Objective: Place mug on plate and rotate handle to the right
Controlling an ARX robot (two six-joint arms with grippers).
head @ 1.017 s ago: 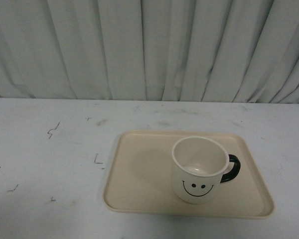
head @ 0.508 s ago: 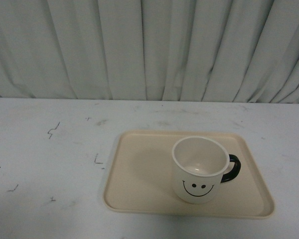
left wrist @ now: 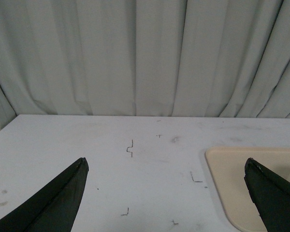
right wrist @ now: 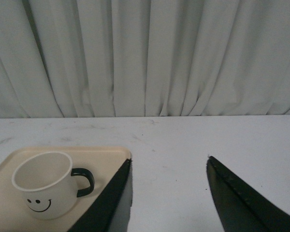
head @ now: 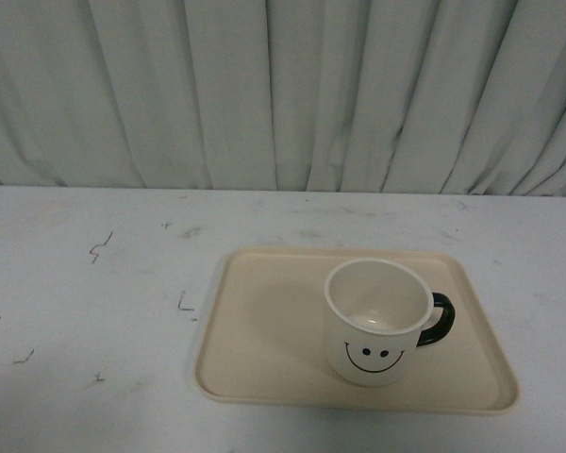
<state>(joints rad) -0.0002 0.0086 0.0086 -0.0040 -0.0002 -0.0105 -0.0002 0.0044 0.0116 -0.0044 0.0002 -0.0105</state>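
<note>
I see the mug point(head: 376, 321) upright on the plate point(head: 264, 330), right of its centre, handle point(head: 438, 318) pointing right (smiley facing me). The left gripper point(left wrist: 166, 193) is spread wide, the right gripper about half open and still opening, both holding nothing above the surface point(head: 85, 302).

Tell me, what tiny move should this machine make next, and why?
Probably none but holding back: the mug stands upright on the plate, its handle pointing right. The left pincer and right pincer are open, away from the mug, and grip nothing. The job looks finished.
</note>
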